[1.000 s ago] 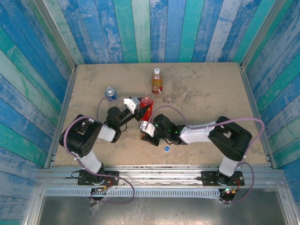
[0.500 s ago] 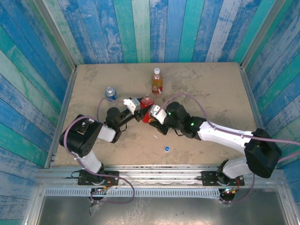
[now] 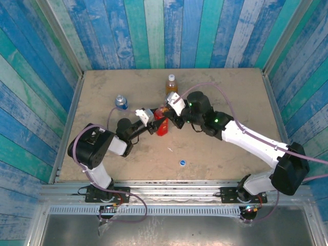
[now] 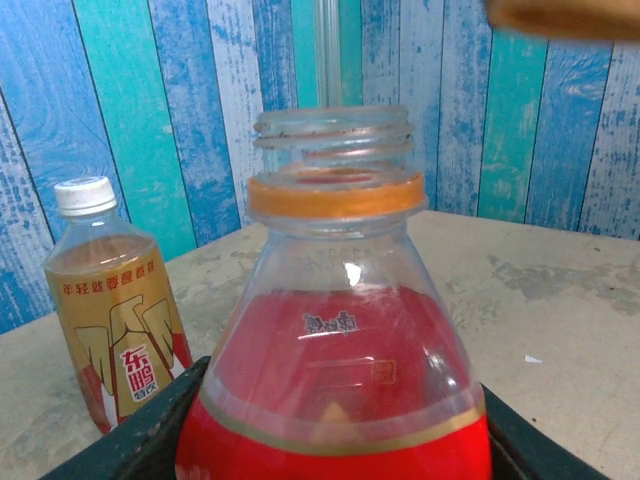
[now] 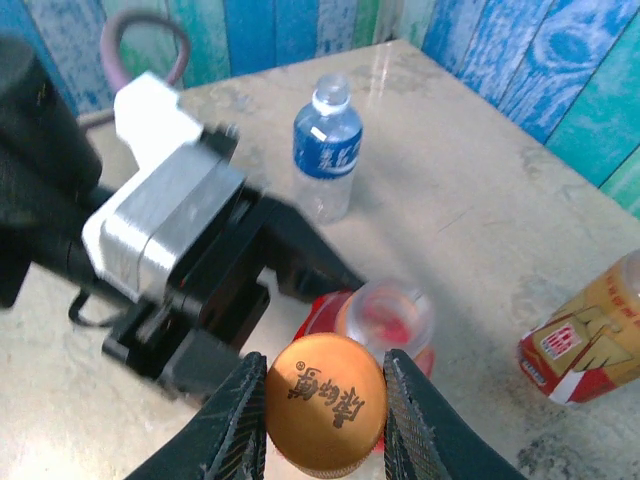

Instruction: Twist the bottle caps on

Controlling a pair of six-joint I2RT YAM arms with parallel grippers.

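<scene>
My left gripper is shut on the body of the red bottle, which stands upright mid-table. In the left wrist view its threaded neck is open above an orange ring, and the black fingers hug both sides. My right gripper is shut on the orange cap, held just above and a little short of the open mouth. In the top view that gripper hovers over the bottle's top. The blue cap lies loose on the table nearer the front.
The amber tea bottle with its white cap on stands just behind the red bottle. The clear bottle with a blue label stands to the left. Blue-green plank walls close in the table.
My right arm has swung from low near the table's front up and back, carrying the orange cap over the red bottle. The left gripper has kept its hold on the bottle.
</scene>
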